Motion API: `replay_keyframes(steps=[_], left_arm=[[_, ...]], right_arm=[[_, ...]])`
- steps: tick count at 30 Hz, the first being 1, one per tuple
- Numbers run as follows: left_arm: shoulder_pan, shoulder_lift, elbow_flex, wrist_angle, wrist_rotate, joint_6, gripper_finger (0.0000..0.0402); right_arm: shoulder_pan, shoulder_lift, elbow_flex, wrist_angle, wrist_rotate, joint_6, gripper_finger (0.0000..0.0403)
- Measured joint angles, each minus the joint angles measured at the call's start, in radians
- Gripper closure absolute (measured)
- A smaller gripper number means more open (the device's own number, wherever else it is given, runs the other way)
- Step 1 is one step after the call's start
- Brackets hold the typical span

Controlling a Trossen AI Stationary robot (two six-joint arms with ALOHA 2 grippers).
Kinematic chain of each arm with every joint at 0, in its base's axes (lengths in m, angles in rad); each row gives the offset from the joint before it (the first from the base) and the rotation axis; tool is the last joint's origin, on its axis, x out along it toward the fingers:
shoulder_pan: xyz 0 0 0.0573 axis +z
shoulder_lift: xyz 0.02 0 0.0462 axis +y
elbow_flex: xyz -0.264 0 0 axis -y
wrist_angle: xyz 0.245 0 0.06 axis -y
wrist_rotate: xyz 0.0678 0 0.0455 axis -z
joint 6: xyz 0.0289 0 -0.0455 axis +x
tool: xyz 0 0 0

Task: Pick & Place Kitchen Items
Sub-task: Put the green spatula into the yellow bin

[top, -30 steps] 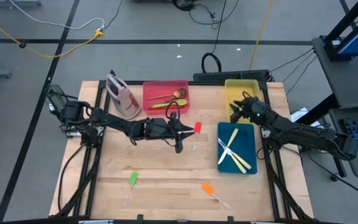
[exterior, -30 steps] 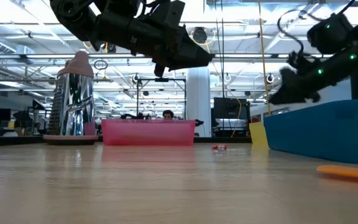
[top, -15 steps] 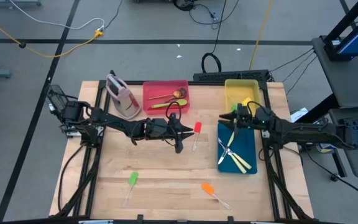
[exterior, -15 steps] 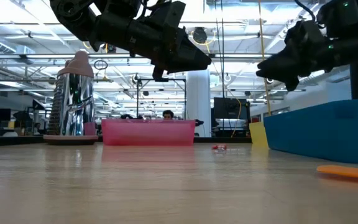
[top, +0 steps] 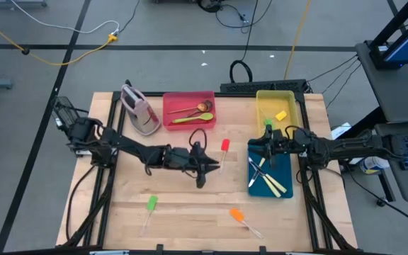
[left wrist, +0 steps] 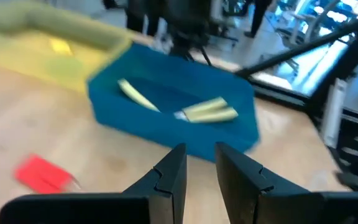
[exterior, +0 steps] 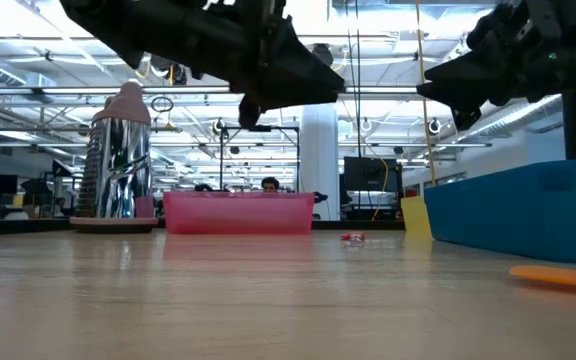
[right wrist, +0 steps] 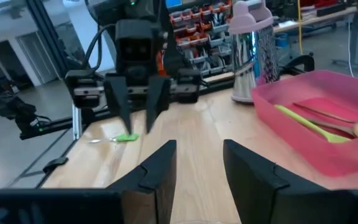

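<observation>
From above, the left tool [top: 205,168] hangs over the middle of the bench [top: 190,212], empty, just beside the red spatula [top: 224,150], whose long axis runs from the far edge toward the near edge, red head at the far end. The right tool [top: 262,147] hangs over the far end of the blue tray [top: 286,150], where cream knives [top: 269,178] lie crossed, running lengthwise down the tray. A green spatula [top: 149,208] and an orange spatula [top: 241,218] lie near the front edge, each on a slant. The red tray [top: 187,96] holds a wooden spoon [top: 192,108] and a green spoon [top: 188,119], both lying across it. A green piece and a yellow piece sit in the yellow tray [top: 264,98].

At bench level, both arms hang clear of the wood; the orange spatula [exterior: 560,276] lies flat at the right edge.

The left wrist view shows its fingers [left wrist: 171,177] parted by a narrow gap with nothing between them, pointing at the blue tray [left wrist: 166,127].

The right wrist view shows its fingers [right wrist: 159,171] apart and empty, facing the left tool [right wrist: 137,102].
</observation>
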Motion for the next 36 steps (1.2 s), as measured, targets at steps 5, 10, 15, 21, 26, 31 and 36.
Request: replay_keyframes(steps=[5,10,15,21,26,31,36], left_arm=[[-0.073,-0.007,0.000,-0.092,-0.006,-0.123,0.0313],[-0.145,-0.016,0.001,-0.321,-0.047,-0.266,0.0313],[-0.215,-0.017,-0.001,-0.574,-0.056,-0.382,0.0313],[-0.280,-0.020,0.000,-0.821,0.013,-0.589,0.0313],[-0.326,-0.034,0.001,-1.013,0.158,-0.773,0.0313],[-0.366,-0.037,0.004,-1.131,0.264,-0.891,0.0313],[-0.393,-0.040,0.003,-1.158,0.308,-0.983,0.0313]], right_arm=[[0.008,0.000,0.000,-0.002,0.001,-0.017,0.0275],[0.008,0.000,0.000,-0.008,0.001,-0.018,0.0275],[0.008,0.000,0.000,0.000,0.002,-0.068,0.0275],[0.008,0.000,0.000,0.020,0.002,-0.095,0.0275],[0.008,0.000,0.000,0.065,0.002,-0.143,0.0275],[0.008,0.000,0.000,0.076,-0.001,-0.176,0.0275],[0.008,0.000,0.000,0.075,-0.002,-0.217,0.0275]])
